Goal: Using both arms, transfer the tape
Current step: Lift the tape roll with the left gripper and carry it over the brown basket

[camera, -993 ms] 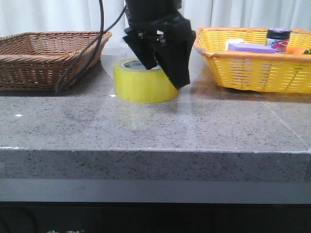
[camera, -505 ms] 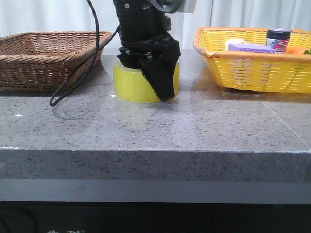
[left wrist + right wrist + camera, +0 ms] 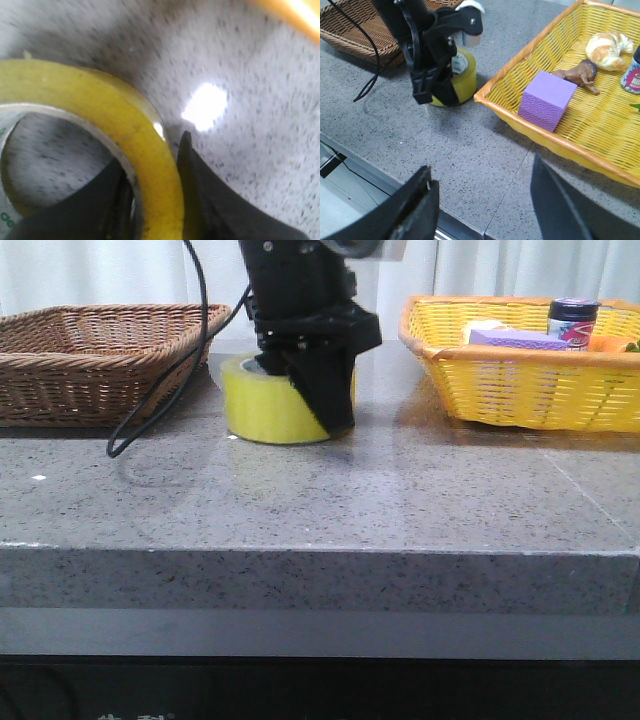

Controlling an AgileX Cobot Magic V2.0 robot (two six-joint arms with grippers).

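The yellow tape roll [image 3: 265,405] stands on the grey stone table, between the two baskets. My left gripper [image 3: 318,415] comes down on its right side, one finger inside the white core and the other on the outer wall. In the left wrist view both fingers press the roll's wall [image 3: 75,95], so the left gripper [image 3: 152,155] is shut on it. The right wrist view shows the tape [image 3: 465,75] and the left gripper [image 3: 440,92] from afar. My right gripper [image 3: 480,165] is open and empty, high above the table's front edge, and out of the front view.
A brown wicker basket [image 3: 100,350] stands at the back left. A yellow basket [image 3: 520,380] at the right holds a purple block [image 3: 547,99], a bread roll [image 3: 607,47], a brown figure [image 3: 580,74] and a can [image 3: 572,320]. A black cable [image 3: 150,410] trails onto the table.
My left gripper has come down over the tape's right wall and closed on it. The roll has shifted a little to the left with it.
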